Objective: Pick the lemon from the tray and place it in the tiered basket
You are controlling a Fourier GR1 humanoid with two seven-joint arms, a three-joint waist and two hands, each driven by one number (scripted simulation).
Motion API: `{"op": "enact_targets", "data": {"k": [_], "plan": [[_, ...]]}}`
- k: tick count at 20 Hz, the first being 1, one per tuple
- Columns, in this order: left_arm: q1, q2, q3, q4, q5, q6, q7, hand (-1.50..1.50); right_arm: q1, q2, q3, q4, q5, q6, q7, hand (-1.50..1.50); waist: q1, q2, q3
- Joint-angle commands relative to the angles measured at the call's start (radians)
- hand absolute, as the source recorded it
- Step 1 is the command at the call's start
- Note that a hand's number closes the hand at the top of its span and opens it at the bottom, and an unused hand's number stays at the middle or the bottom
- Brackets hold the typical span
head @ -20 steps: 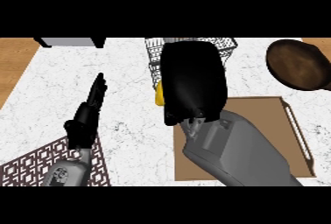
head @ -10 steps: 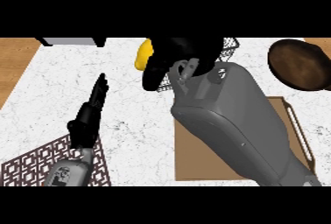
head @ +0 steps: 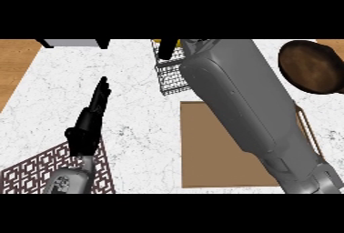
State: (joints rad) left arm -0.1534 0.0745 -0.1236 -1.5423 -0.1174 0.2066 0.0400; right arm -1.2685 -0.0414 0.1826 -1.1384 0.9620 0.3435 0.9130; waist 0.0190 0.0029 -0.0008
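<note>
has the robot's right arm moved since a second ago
Yes. The right forearm has stretched further up the view, away from the brown tray and over the wire basket. Its hand is now almost out of sight at the top.

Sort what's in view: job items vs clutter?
Job: lemon, barely showing at the top edge; tiered basket; tray; right hand over the basket.
Clutter: dark pan, patterned mat, grey box, resting left hand.

Right forearm [head: 249,113] covering much of tray [head: 201,150] and tiered basket [head: 169,75], right hand lying beyond top edge, lemon [head: 159,41] barely showing
</note>
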Motion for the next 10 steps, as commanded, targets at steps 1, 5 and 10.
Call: {"op": "enact_targets", "data": {"k": [1, 5, 10], "plan": [[0.015, 0.020, 0.031, 0.000, 0.014, -0.017, -0.036, 0.00, -0.007, -0.011, -0.001, 0.110, 0.059, -0.067, -0.043, 1.50, -0.004, 0.000, 0.000], [-0.019, -0.033, 0.007, 0.085, -0.002, 0.001, -0.067, 0.00, -0.048, -0.047, -0.038, 0.221, 0.072, -0.095, -0.117, 1.50, -0.007, 0.002, 0.000], [-0.013, -0.025, 0.008, 0.045, -0.011, 0.005, -0.042, 0.00, -0.016, -0.037, -0.158, 0.324, 0.027, -0.249, -0.114, 1.50, 0.003, 0.007, 0.000]]}}
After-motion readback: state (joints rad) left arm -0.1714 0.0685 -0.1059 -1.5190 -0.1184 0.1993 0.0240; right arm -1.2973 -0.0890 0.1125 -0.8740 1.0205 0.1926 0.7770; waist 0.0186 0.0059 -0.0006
